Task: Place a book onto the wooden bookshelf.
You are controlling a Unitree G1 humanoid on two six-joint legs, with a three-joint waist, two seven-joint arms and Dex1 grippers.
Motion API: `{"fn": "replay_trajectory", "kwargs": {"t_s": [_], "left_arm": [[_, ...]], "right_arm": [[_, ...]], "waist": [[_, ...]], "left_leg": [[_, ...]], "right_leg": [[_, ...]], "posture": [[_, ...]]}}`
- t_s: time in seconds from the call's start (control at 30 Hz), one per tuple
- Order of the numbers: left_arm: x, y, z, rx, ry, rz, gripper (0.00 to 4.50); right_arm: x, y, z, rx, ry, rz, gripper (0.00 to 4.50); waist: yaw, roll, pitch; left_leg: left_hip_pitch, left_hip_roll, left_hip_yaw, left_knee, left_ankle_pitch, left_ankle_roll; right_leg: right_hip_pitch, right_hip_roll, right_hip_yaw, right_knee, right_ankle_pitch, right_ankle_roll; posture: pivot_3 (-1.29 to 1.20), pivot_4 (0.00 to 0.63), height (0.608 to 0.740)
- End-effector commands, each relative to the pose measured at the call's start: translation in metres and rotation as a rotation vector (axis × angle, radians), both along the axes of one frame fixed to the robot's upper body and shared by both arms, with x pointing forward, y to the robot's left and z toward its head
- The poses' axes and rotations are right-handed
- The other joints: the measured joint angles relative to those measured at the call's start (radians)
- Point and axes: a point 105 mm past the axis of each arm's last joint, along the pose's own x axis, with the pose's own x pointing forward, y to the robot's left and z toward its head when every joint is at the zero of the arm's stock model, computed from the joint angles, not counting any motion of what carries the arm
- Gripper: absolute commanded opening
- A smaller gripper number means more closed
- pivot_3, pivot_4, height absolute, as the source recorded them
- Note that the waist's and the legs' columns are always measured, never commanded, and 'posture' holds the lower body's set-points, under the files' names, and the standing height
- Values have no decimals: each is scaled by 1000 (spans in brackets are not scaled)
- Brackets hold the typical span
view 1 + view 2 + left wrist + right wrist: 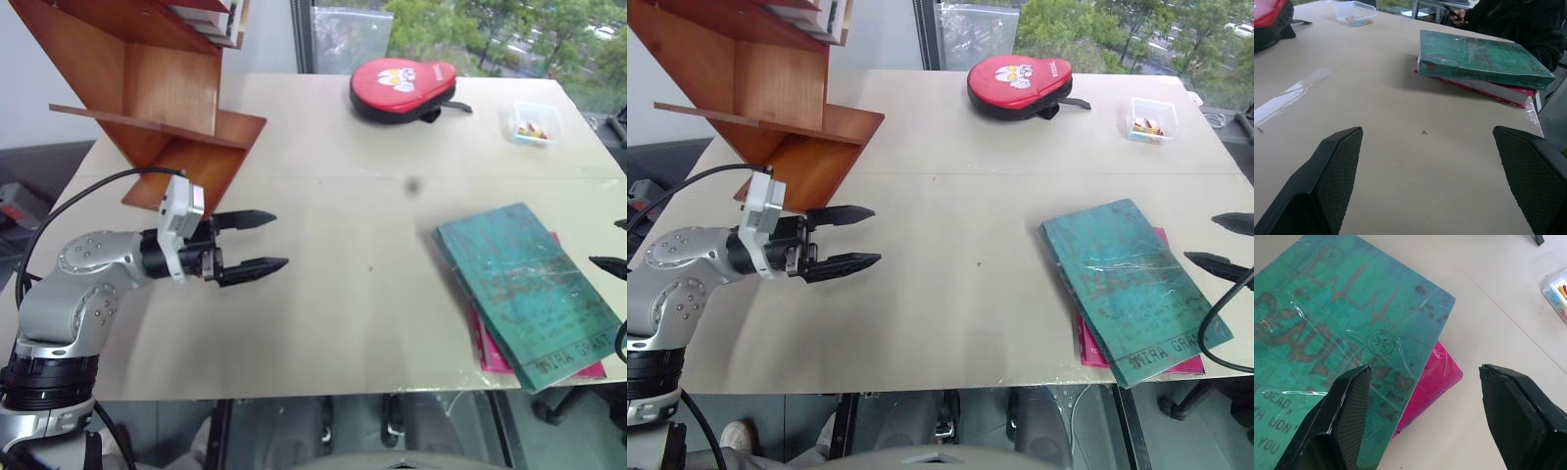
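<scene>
A wide pale table (343, 323) is being used to hold everything. The wooden bookshelf (157, 88) is being kept at the far corner, just beyond the left gripper (265, 243) and a little to its outer side. Its boards are slanted, probably so that books lean back and do not slide off.

The left gripper is being held just above the bare table with its fingers (1334, 171) spread wide. Nothing is being held between them. It is being pointed across the table toward the books, which are well apart from it.

The book (1122, 284) is being left flat near the front edge of the table, on the right side. It is lying on top of a smaller pink book (1435, 377), so only the pink edges are being shown. A shiny clear cover is wrapped around the green book, which may make it slippery to grab.

The right gripper (1227, 242) is being held just beside the outer edge of the book, with its fingers (1352, 416) spread apart. In the right wrist view one finger is seen over the green cover and the other over the table past the pink book. The book is not being pinched yet. It looks as if a grip on the book's edge is being lined up.

A red pouch (402, 88) and a small clear box (534, 124) are being kept at the far side, well away from both grippers.
</scene>
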Motion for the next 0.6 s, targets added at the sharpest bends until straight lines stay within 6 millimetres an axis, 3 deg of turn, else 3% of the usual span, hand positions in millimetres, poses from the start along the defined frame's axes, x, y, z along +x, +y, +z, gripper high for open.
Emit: {"fn": "replay_trajectory", "kwargs": {"t_s": [0.03,0.2,0.3,0.43,0.47,0.6], "left_arm": [[-9,-7,23,-23,-80,-80,4500],[-33,-26,31,-67,-85,-293,4500],[-37,-38,31,-65,-111,-363,4500],[-35,-45,30,-74,-129,-373,4500],[-35,-46,29,-78,-131,-374,4500],[-36,-48,28,-89,-127,-373,4500]], "right_arm": [[-1,-11,14,-53,-64,-38,3597],[4,-43,-9,-129,10,-215,3597],[10,-67,-32,-232,95,-353,2225],[21,-69,-52,-282,167,-433,252],[23,-68,-58,-289,194,-439,52],[19,-54,-88,-220,319,-391,52]], "waist": [[0,0,0],[0,0,0],[-2,0,0],[-7,4,-1],[-7,4,-2],[-2,5,-2]], "left_leg": [[0,0,0,0,0,0],[0,-1,0,0,0,0],[1,-1,1,0,0,0],[2,0,3,0,1,-1],[3,1,4,0,1,-1],[3,1,3,0,1,-1]], "right_leg": [[0,0,0,0,0,0],[0,-1,0,0,0,0],[0,0,0,0,0,0],[0,1,1,1,0,0],[0,1,2,1,0,0],[0,2,2,2,0,0]], "posture": [[0,150,740],[0,150,740],[0,150,740],[0,150,740],[0,150,740],[0,150,740]]}}
